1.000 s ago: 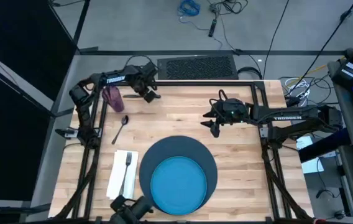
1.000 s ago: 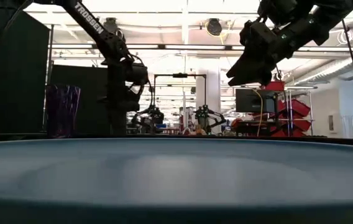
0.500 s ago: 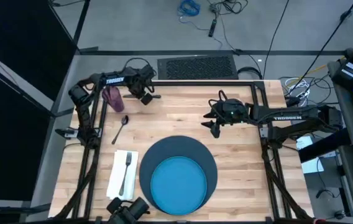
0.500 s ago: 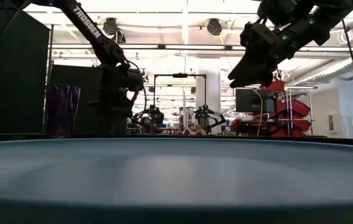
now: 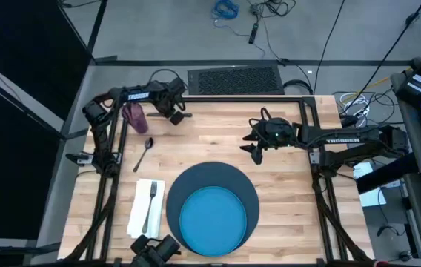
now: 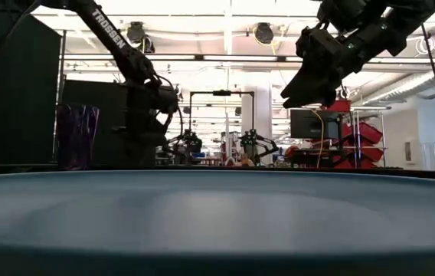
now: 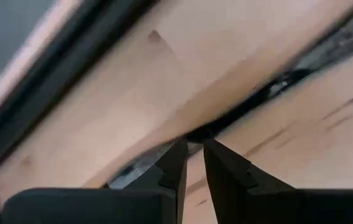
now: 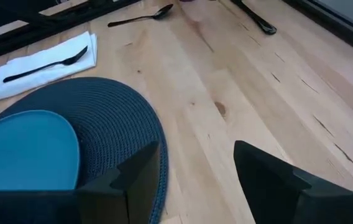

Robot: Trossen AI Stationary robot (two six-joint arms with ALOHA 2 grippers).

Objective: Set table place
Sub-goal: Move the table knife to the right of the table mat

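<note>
Mat (image 5: 249, 194), plate (image 5: 212, 219), napkin (image 5: 139, 210) with fork (image 5: 150, 205) placed. Spoon (image 5: 144, 152) and cup (image 5: 134, 116) unplaced at 10 o'clock. Left gripper (image 5: 178, 115) clenched on knife (image 8: 251, 17); right gripper (image 5: 256, 153) released.

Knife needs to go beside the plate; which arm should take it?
Left. Its claw sits right at the knife near the table's far edge, while the right claw hangs open mid-table, farther away.
</note>
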